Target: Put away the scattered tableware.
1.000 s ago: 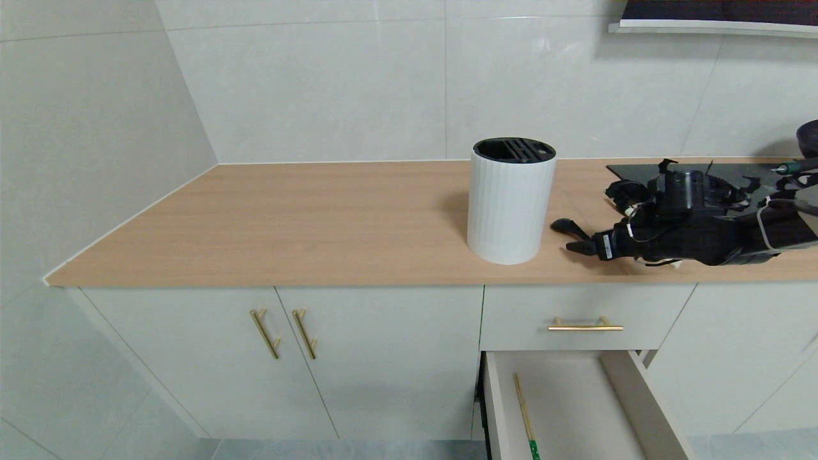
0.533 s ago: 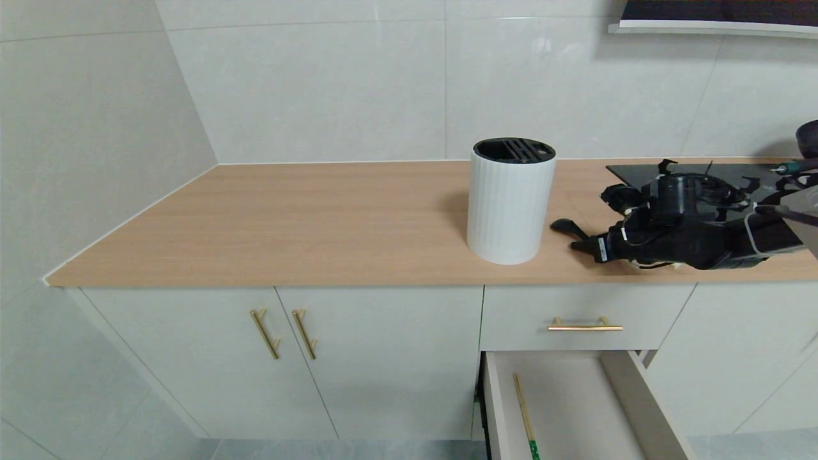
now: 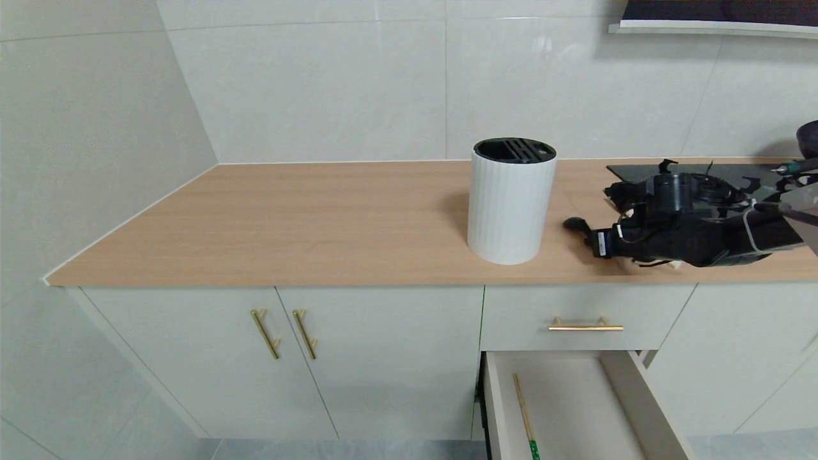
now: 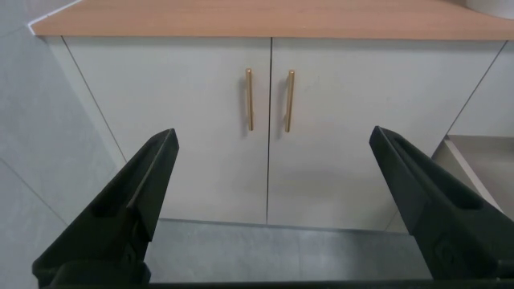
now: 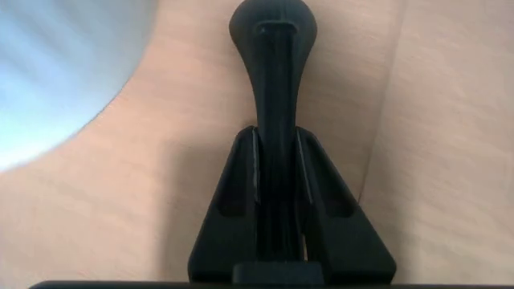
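A black utensil handle (image 3: 575, 223) with a rounded end lies on the wooden counter (image 3: 319, 217), just right of a white ribbed holder (image 3: 511, 201) with a black slotted top. My right gripper (image 3: 593, 235) is low over the counter and shut on this handle (image 5: 273, 48), whose rounded end sticks out past the fingertips; the rest of the utensil is hidden under the gripper (image 5: 277, 140). A pair of chopsticks (image 3: 525, 415) lies in the open drawer (image 3: 613, 396) below. My left gripper (image 4: 273, 140) is open and holds nothing, facing the cabinet doors (image 4: 269, 136).
A black cooktop (image 3: 735, 174) sits at the counter's right end, with a dark pot (image 3: 808, 137) at the edge. A shut drawer with a gold handle (image 3: 585, 327) is above the open one. The counter's left half is bare wood.
My right gripper's fingers, spread around the black handle a second ago, have come together on it. The handle's end has shifted slightly to the right.
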### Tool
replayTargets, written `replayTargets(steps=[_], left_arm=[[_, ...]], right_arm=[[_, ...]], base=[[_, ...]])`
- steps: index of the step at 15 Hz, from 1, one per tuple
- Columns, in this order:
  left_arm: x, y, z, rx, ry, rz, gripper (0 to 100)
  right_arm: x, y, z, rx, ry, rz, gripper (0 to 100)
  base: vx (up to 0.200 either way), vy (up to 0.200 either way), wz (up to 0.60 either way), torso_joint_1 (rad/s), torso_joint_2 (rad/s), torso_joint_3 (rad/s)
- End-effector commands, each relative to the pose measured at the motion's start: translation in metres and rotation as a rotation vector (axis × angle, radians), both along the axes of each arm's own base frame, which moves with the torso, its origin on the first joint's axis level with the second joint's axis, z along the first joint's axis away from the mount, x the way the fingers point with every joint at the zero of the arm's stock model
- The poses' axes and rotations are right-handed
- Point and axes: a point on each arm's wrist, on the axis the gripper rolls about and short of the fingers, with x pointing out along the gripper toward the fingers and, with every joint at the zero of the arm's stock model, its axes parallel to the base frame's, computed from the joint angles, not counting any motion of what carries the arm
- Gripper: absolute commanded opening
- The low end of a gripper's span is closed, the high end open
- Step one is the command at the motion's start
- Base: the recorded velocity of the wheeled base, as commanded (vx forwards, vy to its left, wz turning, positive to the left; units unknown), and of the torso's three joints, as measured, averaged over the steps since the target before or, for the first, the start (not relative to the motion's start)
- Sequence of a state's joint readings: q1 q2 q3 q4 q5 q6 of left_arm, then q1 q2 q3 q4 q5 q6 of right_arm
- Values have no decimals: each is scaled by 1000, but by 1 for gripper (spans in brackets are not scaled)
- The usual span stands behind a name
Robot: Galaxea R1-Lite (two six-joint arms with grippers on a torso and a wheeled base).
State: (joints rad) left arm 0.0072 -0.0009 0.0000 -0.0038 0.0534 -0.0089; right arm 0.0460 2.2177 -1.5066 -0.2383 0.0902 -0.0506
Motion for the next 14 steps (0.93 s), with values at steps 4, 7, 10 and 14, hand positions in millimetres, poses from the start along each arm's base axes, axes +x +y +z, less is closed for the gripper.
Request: replayTargets(steps=[4,7,10,14], left_arm=[[0,0,0,0,0,1,100],[0,0,0,0,0,1,100],[0,0,0,0,0,1,100],[0,0,0,0,0,1,100]], right_arm=[[-58,-2,36,80,-3,-273,0],[-121,-2,34,76,64,-269,0],[-169,0,26,69,96,-253,0],[-205,11,12,51,100,-184,0]], base=[[0,0,0,0,0,0],[0,0,0,0,0,0],[0,0,0,0,0,0],[0,0,0,0,0,0]])
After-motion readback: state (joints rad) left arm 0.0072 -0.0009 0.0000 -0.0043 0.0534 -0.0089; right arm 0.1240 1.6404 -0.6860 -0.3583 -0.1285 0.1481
